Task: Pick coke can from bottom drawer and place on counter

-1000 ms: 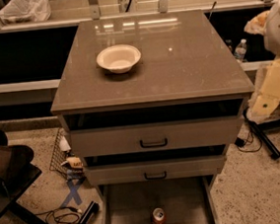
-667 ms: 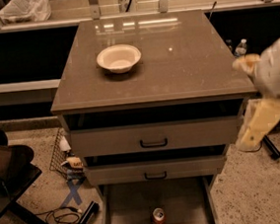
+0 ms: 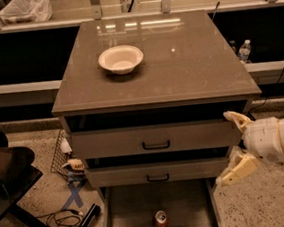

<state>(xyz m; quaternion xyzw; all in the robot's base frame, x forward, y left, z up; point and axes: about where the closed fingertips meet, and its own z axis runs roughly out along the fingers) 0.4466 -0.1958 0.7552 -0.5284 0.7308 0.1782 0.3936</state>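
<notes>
The coke can (image 3: 161,220) stands upright on the floor of the pulled-out bottom drawer (image 3: 131,207), near its front middle. The counter (image 3: 187,66) is the glossy grey-brown top of the cabinet. My gripper (image 3: 234,146) comes in from the right on a white arm, beside the cabinet's right edge at the height of the two upper drawers. Its two cream fingers (image 3: 238,169) are spread wide apart and hold nothing. It is up and to the right of the can, well clear of it.
A white bowl (image 3: 120,59) sits on the counter's left half. Two grey drawers with black handles (image 3: 156,145) are above the open one. A dark chair and cables (image 3: 62,221) lie at the left. A water bottle (image 3: 244,50) stands behind at the right.
My arm has dropped from beside the counter's right edge down to drawer height and moved left toward the cabinet. The can and the bowl have not moved.
</notes>
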